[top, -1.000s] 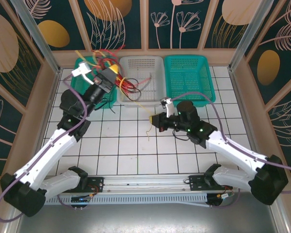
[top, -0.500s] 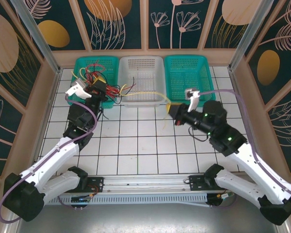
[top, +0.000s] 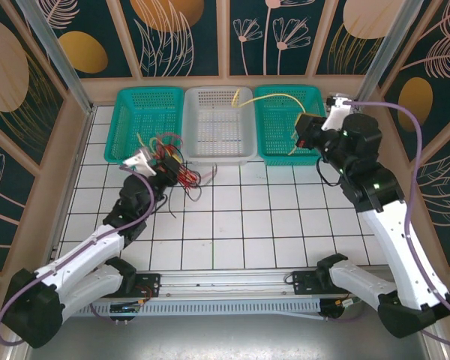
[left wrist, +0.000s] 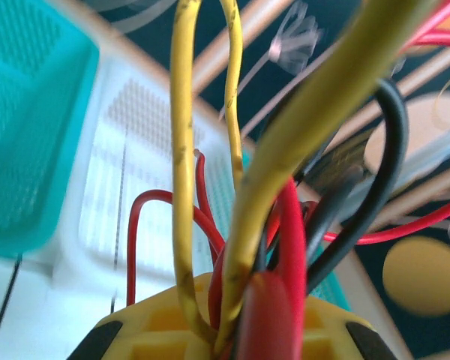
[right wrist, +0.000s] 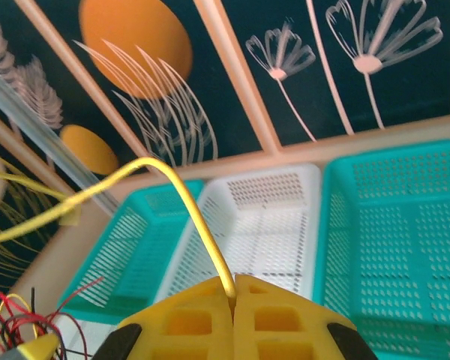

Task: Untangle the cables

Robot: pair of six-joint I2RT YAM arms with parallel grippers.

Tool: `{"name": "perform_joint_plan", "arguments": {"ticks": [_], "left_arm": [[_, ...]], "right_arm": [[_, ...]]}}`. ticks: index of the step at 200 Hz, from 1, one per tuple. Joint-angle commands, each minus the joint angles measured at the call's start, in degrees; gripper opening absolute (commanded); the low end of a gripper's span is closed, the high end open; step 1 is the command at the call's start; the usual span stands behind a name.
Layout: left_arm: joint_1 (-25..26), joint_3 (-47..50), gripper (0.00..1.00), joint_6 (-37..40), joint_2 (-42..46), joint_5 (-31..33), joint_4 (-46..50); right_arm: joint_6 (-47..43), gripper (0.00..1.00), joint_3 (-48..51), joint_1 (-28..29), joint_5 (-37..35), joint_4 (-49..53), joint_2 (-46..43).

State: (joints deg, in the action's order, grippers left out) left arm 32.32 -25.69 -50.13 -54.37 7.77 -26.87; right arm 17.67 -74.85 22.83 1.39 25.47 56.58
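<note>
We log the right gripper, clamped on the yellow cable, swung to 1 o'clock over the teal basket; left gripper pinches the remaining bundle at 10 o'clock; one cable looks freed

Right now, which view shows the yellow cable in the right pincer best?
Right wrist: the yellow cable is large, sharp, leaving the shut right pincer. Top external: a thin arc over the baskets. Left wrist shows yellow strands among others; same cable, cannot tell.
</note>
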Motion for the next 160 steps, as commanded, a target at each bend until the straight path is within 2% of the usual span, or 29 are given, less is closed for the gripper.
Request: {"name": "perform_joint_plan", "arguments": {"ticks": [1,57,76,93,99,103,108,125,144,160], "left_arm": [[3.33,1.19,0.00,-4.66,-2.56,-4.13,-3.00],[8.38,1.38,0.00,-8.93,-13.70,-3.78,-9.44],[9.82,0.18,0.49,-9.27,-16.39,-4.22,-7.99],[10.79,-0.12,0.74,-8.93,-16.65,-4.43,-5.24],[10.92,-0.13,0.89,-8.40,-16.73,-5.76,-4.73],[10.93,-0.21,0.96,-7.98,-16.73,-6.66,-4.17],[10.92,-0.61,0.98,-7.37,-16.59,-7.70,-2.57],[10.92,-2.41,0.99,-3.52,-13.80,-7.91,7.13],[10.60,-4.92,0.99,0.15,-7.41,0.87,20.91],[8.76,-7.21,0.99,1.77,-2.80,3.05,27.62]], "right_arm": [[-2.22,0.00,-1.03,-0.28,-3.48,4.22,0.50],[-1.67,0.00,1.46,1.88,-4.47,4.78,1.37],[-2.34,0.00,1.27,3.71,-6.04,5.42,2.25],[-2.96,0.00,0.61,5.77,-8.43,6.03,3.32],[-3.12,0.00,0.37,6.57,-9.37,6.14,3.68],[-3.29,0.00,0.25,7.11,-10.01,6.22,3.91],[-3.47,0.00,0.08,7.73,-10.73,6.33,4.13],[-4.28,0.00,-0.45,9.54,-13.25,6.95,5.26],[-5.00,0.00,-1.00,11.21,-16.12,8.17,6.59],[-5.36,0.00,-1.17,12.09,-17.20,8.58,7.40]]}}
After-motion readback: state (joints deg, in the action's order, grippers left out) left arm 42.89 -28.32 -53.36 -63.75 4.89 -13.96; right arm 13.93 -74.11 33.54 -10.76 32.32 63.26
